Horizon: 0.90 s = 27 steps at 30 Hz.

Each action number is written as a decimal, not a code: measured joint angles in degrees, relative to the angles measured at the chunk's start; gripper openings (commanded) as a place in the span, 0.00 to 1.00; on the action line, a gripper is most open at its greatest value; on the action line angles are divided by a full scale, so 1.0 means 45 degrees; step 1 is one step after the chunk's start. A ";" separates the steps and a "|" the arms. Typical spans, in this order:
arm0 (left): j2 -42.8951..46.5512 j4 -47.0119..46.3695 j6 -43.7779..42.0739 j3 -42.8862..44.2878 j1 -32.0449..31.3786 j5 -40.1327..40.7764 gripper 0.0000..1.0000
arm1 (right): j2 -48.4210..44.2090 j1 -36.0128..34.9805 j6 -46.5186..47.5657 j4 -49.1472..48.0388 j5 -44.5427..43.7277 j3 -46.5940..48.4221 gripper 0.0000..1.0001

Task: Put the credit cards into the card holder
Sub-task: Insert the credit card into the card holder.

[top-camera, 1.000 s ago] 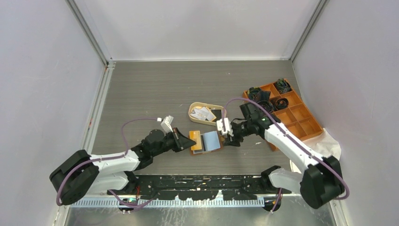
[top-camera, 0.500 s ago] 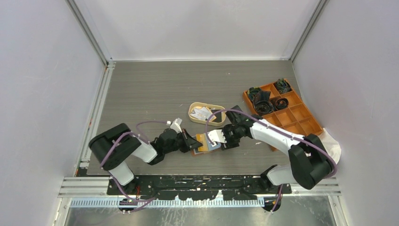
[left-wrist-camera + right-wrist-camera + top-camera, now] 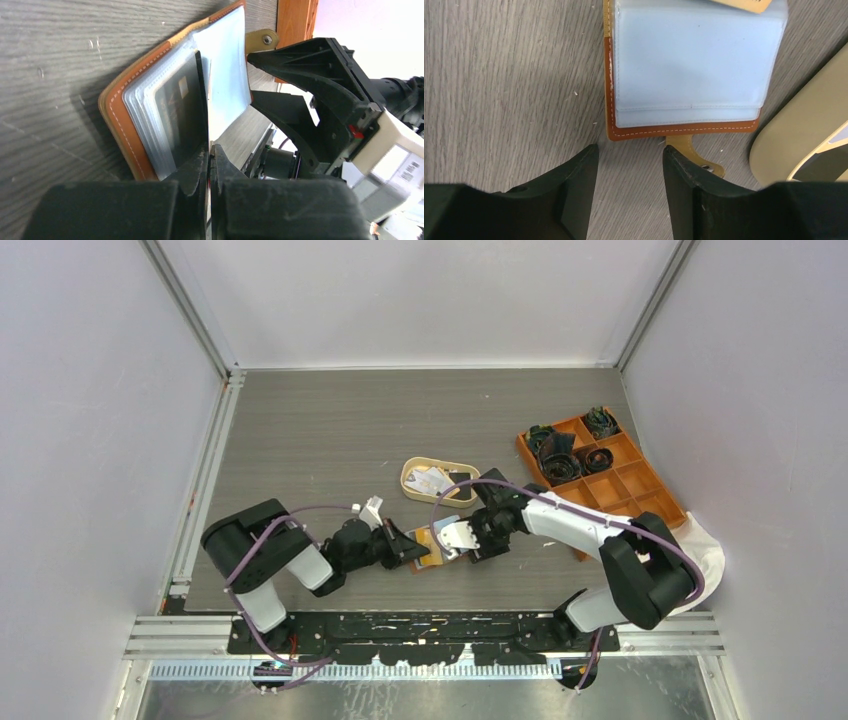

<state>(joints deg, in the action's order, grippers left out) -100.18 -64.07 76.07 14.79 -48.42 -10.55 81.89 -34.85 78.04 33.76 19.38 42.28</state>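
**Mia:** Where is the card holder?

**Ben:** The card holder (image 3: 428, 543) lies open on the table (image 3: 330, 430). It is between the two grippers and near the tray (image 3: 441, 461).

**Mia:** What are the grippers doing?

**Ben:** The left gripper (image 3: 210, 152) has its fingers pressed together, right at the edge of the clear pockets. The pockets stand up like pages in a book. I can't tell if a thin page is nipped between the fingers. The right gripper (image 3: 630, 154) has its fingers spread with nothing in them. It hangs low over the table, just beside the strap (image 3: 691, 155) of the card holder.

**Mia:** So which step is this?

**Ben:** I think they are getting a pocket open. One dark card (image 3: 181, 107) sits in a pocket already. More cards (image 3: 430, 481) lie in the tray.

**Mia:** What comes next?

**Ben:** My guess is that the right gripper must go to the tray and pick up one card by its edge. Then it has to slide the card into a free pocket while the left gripper holds the pages up. The pocket mouth is thin, so the card must line up well.

**Mia:** What can't you see?

**Ben:** From above, the grippers cover most of the card holder. The cards in the tray are too small to count. In the right wrist view an orange bit is cut off at the top, and it may be a card. I can't tell which pockets are free.
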 measured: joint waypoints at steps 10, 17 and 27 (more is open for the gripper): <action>0.1447 0.1311 0.0000 -0.0325 0.0000 -0.0097 0.00 | 0.0146 -0.0607 0.0175 0.0083 -0.0165 0.0092 0.45; 0.0559 0.0840 0.0146 -0.0262 0.0141 -0.0539 0.00 | 0.0204 -0.0903 0.0248 0.0131 -0.0253 0.0141 0.42; -0.0355 -0.0204 0.0646 -0.0243 0.0797 -0.1681 0.00 | 0.0204 -0.1175 0.0355 0.0223 -0.0500 0.0151 0.41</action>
<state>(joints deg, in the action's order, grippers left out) -101.78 -64.99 78.98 13.69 -44.84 -18.11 82.81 -40.14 79.64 34.76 17.12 42.96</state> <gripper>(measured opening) 0.009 0.413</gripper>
